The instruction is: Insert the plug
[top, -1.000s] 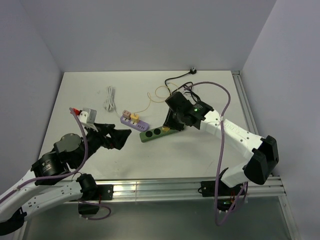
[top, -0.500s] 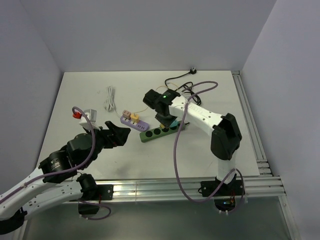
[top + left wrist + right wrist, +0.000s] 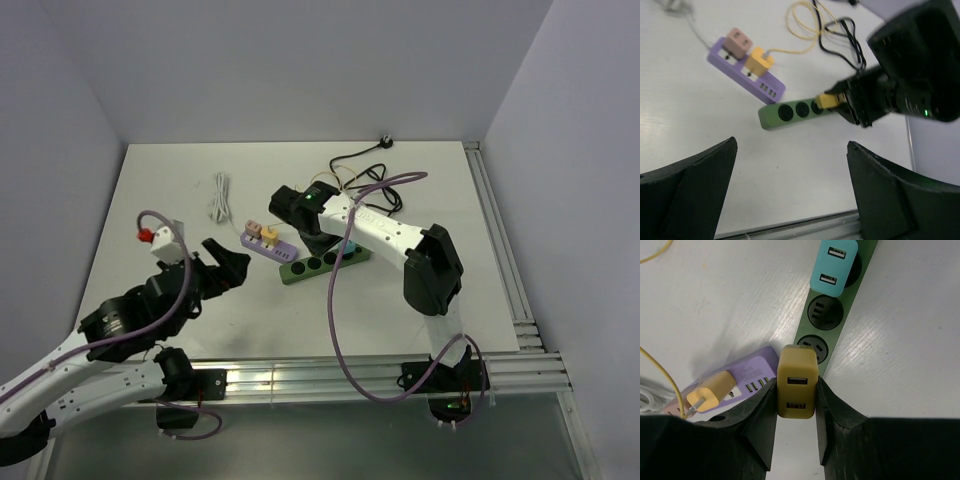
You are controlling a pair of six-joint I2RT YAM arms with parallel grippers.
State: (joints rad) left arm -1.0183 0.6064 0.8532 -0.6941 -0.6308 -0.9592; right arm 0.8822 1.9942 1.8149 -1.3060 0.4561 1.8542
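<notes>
The right arm has swung left over the green strip (image 3: 322, 262) since a second ago, and the left arm has drawn back a little. The right gripper (image 3: 796, 385) now pinches the mustard plug (image 3: 797, 375) by its sides between both fingers (image 3: 762, 420). The plug hangs over the strip and overlaps one empty socket. Whether it touches, I cannot tell. Two sockets further along sits a teal charger (image 3: 834, 265). Just beside the strip's end lies the purple strip (image 3: 747, 374), with a yellow plug (image 3: 712, 390) in it. The left gripper (image 3: 226, 255) hovers near the table's (image 3: 160, 190) front edge, fingers spread wide and holding nothing.
</notes>
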